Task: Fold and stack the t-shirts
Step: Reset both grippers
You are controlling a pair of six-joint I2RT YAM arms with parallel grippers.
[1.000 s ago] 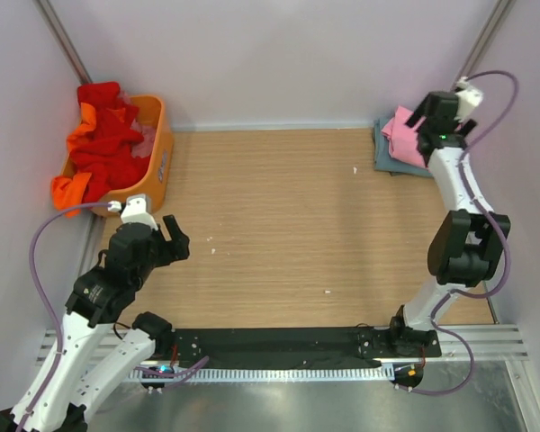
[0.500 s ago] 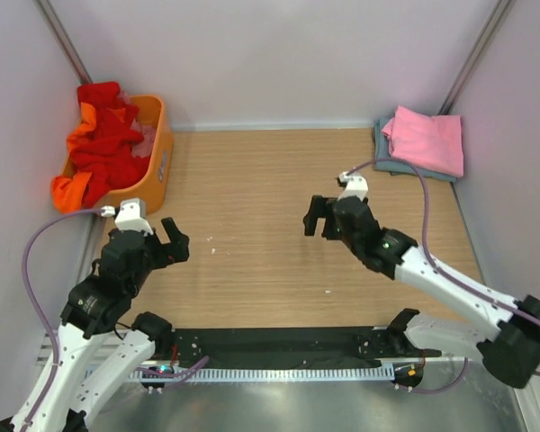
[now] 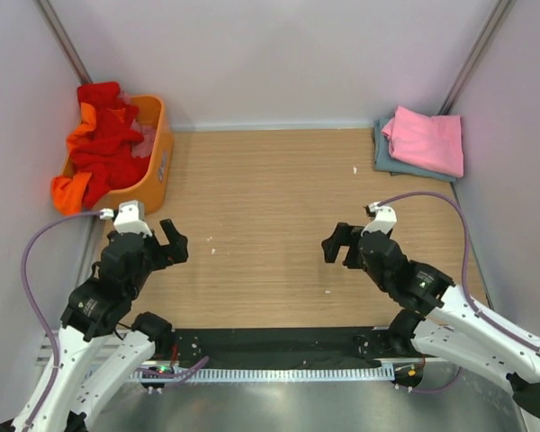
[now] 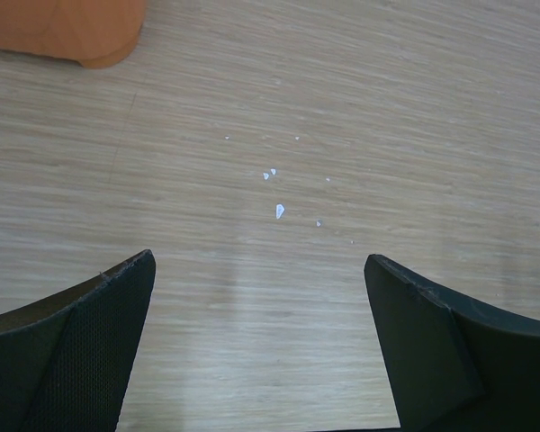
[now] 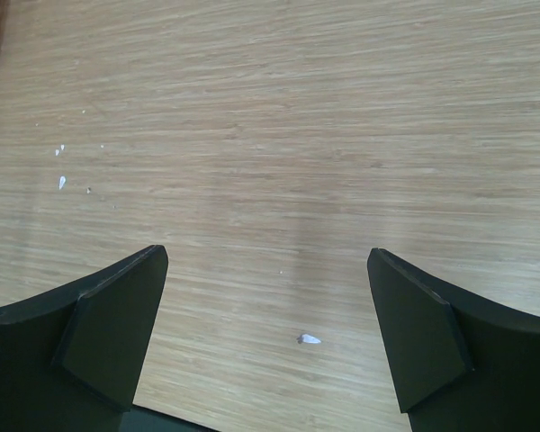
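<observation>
Down at the near edge, both arms sit on the black base plate [image 3: 270,342], and both are empty-handed. The left gripper [image 3: 175,243] hangs high over the wooden surface [image 3: 270,189] with its jaws spread wide and nothing between them. The left wrist view confirms it: there is only bare wood and a scatter of white flecks [image 4: 277,211] in the gap. Over on the other side, the right gripper [image 3: 336,246] is also splayed fully apart with nothing in it, hovering near the middle of the surface and turned toward the left one. The stretch between the two carries nothing but those flecks.

Further back on the left stands the orange basket [image 3: 159,162], tight against the side wall. It's heaped with crumpled red t-shirts [image 3: 108,135] piled above the rim. An orange t-shirt [image 3: 70,191] slumps over its near left corner. Something pale shows inside by the right wall, but it's too small to name.

In the far right corner is the stack: a folded pink t-shirt [image 3: 425,139] lying on top of a folded grey-blue t-shirt [image 3: 384,160], whose edge peeks out on the left and near sides. It is well apart from both grippers.
</observation>
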